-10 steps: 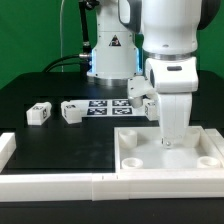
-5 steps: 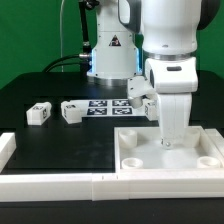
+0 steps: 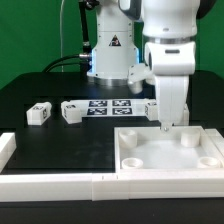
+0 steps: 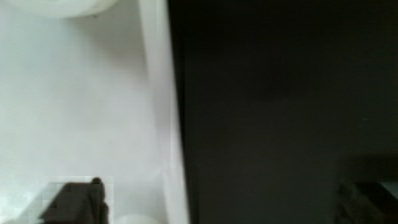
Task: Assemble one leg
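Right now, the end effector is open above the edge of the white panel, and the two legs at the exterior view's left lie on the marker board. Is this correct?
One part is wrong. The exterior view shows both legs on the black table beside the marker board, not on it. The end effector is open above the white panel edge.

The setting reads as a robotics lab: a white arm stands at a black table before a green backdrop, with a marker board (printed black-and-white tags) fixed on the tabletop.
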Controlling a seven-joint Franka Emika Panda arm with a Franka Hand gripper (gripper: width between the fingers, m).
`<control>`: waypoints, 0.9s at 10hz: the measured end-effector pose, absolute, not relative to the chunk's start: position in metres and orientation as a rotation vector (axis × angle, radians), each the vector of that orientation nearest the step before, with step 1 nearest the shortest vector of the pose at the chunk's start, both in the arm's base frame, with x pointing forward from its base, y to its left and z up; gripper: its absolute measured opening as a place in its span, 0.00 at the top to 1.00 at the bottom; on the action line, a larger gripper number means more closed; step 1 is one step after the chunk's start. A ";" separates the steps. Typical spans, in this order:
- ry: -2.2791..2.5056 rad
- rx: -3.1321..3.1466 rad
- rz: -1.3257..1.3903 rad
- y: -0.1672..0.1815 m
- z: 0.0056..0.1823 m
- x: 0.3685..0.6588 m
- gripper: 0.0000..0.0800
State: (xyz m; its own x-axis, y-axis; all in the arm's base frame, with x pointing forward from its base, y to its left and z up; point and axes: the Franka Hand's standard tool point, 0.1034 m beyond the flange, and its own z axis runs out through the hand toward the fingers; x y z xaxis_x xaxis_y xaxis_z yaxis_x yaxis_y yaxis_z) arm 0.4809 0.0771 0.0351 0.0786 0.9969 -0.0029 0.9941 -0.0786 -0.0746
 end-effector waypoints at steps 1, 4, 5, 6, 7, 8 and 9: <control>-2.089 -2.283 0.085 0.077 0.043 0.477 0.19; -2.091 -2.294 0.077 0.075 0.051 0.476 0.19; -2.062 -2.318 0.079 0.075 0.050 0.475 0.19; -2.037 -2.340 0.079 0.075 0.050 0.475 0.19; -1.931 -2.430 0.081 0.075 0.050 0.475 0.19; -1.830 -2.510 0.075 0.076 0.050 0.476 0.19; -1.615 -2.659 0.029 0.078 0.048 0.474 0.19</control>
